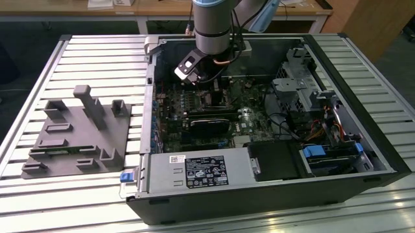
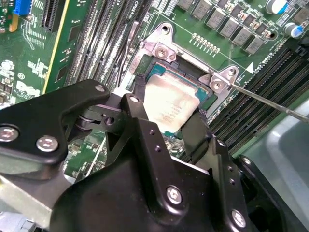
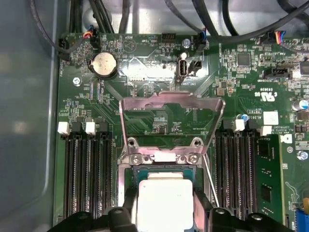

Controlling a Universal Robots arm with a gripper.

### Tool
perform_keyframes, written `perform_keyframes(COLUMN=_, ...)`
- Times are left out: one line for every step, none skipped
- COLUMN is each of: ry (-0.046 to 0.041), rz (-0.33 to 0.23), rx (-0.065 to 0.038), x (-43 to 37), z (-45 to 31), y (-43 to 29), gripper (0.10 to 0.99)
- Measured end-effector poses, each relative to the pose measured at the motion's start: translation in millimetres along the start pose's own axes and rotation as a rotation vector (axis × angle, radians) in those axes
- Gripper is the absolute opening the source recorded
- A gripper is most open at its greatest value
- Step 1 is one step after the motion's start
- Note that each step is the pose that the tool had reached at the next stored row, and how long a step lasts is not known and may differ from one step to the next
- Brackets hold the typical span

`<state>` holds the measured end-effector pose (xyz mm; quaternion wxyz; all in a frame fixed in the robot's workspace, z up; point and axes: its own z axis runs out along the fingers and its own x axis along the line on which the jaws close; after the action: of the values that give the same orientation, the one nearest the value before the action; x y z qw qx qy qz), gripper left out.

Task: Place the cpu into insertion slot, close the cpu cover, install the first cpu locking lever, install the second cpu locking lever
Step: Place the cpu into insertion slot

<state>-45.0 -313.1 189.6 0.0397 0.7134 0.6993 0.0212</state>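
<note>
My gripper [image 2: 166,108] is down inside the open computer case [image 1: 382,160], shut on the cpu [image 2: 171,99], a silvery square chip held by two opposite edges between the black fingers [image 2: 137,96]. The cpu [image 3: 164,203] lies level in or just over the insertion slot [image 2: 190,72], whose dark inside and teal rim show past its far edge. Whether the chip is fully seated I cannot tell. The cpu cover [image 3: 171,98], a silvery frame with a square window, stands swung up and open behind the slot. A thin wire locking lever [image 2: 260,99] sticks out beside the socket, unlatched.
Long black memory slots [image 3: 87,179] flank the socket on both sides. A coin battery [image 3: 104,65] and black cables [image 3: 212,19] lie beyond the cover. A grey moulded fixture [image 1: 75,131] rests on the slatted table at the exterior view's left. The power supply [image 1: 201,170] fills the case's near side.
</note>
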Motion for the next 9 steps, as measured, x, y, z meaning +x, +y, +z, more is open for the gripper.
perform_keyframes(ry=0.0003, rz=0.0, rx=-0.001, x=0.1, z=0.3, y=0.1, gripper=0.549)
perform_keyframes(ry=-0.0003, rz=0.0, rx=0.0, x=0.0, z=0.2, y=0.0, gripper=0.612)
perform_keyframes(ry=-0.0015, rz=0.0, rx=0.0, x=-0.2, z=-0.4, y=0.0, gripper=0.612)
perform_keyframes(ry=-0.0013, rz=0.0, rx=0.0, x=-0.3, z=-1.1, y=0.0, gripper=0.612)
perform_keyframes(ry=-0.0011, rz=0.0, rx=0.0, x=-0.3, z=-2.6, y=0.2, gripper=0.612)
perform_keyframes(ry=-0.0009, rz=0.0, rx=0.001, x=-0.4, z=-4.7, y=0.3, gripper=0.612)
perform_keyframes(ry=-0.0004, rz=0.0, rx=0.0, x=-0.4, z=-7.3, y=0.6, gripper=0.612)
perform_keyframes(ry=-0.0005, rz=0.0, rx=0.001, x=-0.5, z=-10.2, y=0.8, gripper=0.612)
perform_keyframes(ry=0.0, rz=0.0, rx=0.001, x=-0.6, z=-12.9, y=1.0, gripper=0.612)
